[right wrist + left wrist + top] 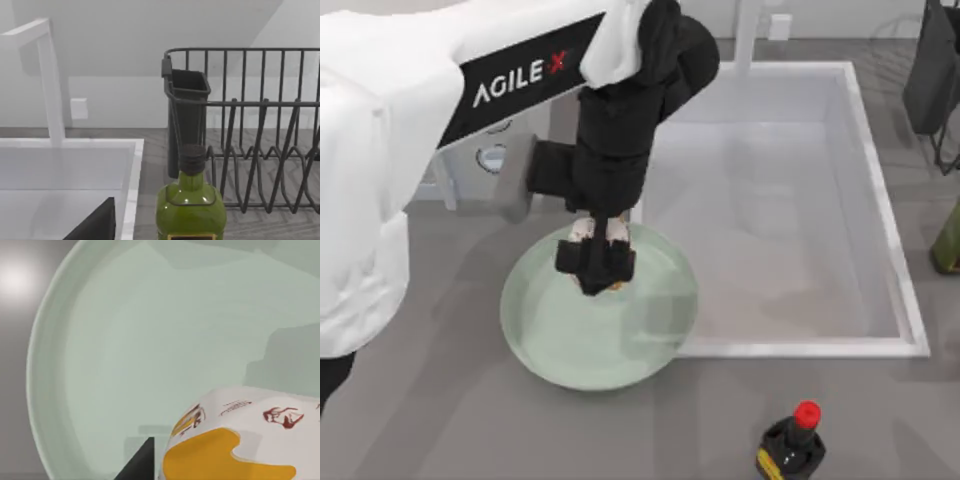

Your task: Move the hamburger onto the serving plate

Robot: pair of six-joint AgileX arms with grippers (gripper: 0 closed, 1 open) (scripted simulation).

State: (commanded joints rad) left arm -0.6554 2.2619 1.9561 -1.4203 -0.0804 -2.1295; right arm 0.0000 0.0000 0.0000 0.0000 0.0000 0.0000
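Right now the left gripper (596, 268) hangs over the far half of the plate (545, 345), pointing straight down, and the burger (598, 231) sits between its fingers. From above, only slivers of white wrapper peek out on either side of the black wrist, plus a bit of orange below the fingertips. The left wrist view has the burger (240, 440) close up against the plate's pale green floor (125, 350), with one dark finger (140, 465) just beside the wrapper. The fingers seem clamped on the burger, though whether it already rests on the plate or hangs just above it I cannot tell; the shadow beside it suggests it is very low.

Holding it from above makes sense: a soft wrapped lump is best pinched across its sides, and a vertical approach keeps it level for setting down. It is well inside the rim, so a release here should leave it on the plate without rolling off.

The right arm is parked off the desk's right side; its wrist view faces a green bottle (191, 205), a dark dish rack (250, 130) and the white sink (70, 170). Its fingers' state I cannot tell. A red-capped sauce bottle (792, 445) stands near the plate, out of the way.
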